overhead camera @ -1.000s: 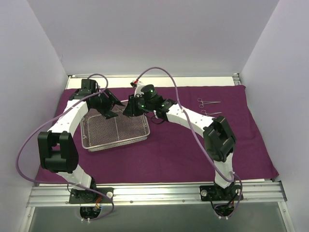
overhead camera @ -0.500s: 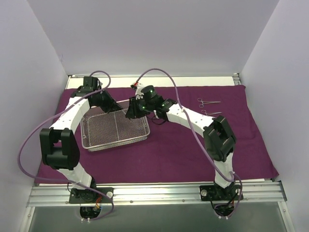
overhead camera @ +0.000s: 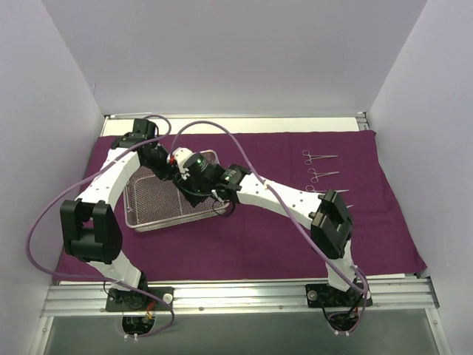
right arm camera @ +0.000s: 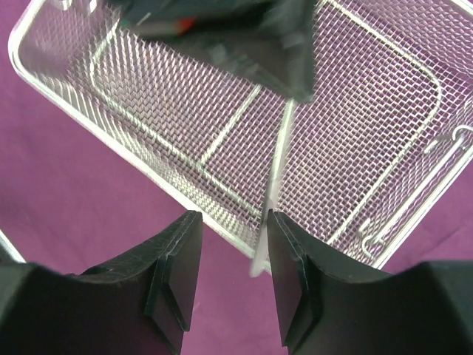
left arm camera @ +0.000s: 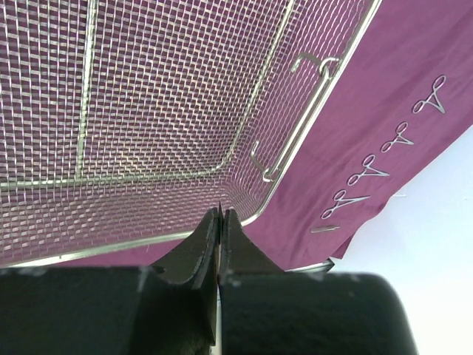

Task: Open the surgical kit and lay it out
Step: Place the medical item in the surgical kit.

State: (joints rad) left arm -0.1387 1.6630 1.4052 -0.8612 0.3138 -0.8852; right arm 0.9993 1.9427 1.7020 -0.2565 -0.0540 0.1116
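The dark purple cloth wrap point(overhead camera: 259, 237) lies spread flat over the table. On its left part stands the silver wire-mesh tray point(overhead camera: 148, 222), with nothing lying in it. Both grippers meet above the tray's far side. My left gripper point(left arm camera: 221, 214) is shut on thin silver tweezers point(right arm camera: 275, 177), which hang down from it over the mesh. My right gripper point(right arm camera: 233, 244) is open, and the tweezers' lower end hangs right by its right finger point(right arm camera: 292, 274). Several scissor-handled clamps point(overhead camera: 318, 156) lie in a row on the cloth at the right.
The tray has a wire handle point(left arm camera: 295, 118) on its short side. Another flat silver piece point(left arm camera: 325, 229) lies at the near end of the clamp row. White walls close in left, right and behind. A metal rail point(overhead camera: 236, 296) runs along the near edge.
The left gripper has closed on the tweezers. The right gripper has opened its jaws off them, and its wrist has swung left over the tray.
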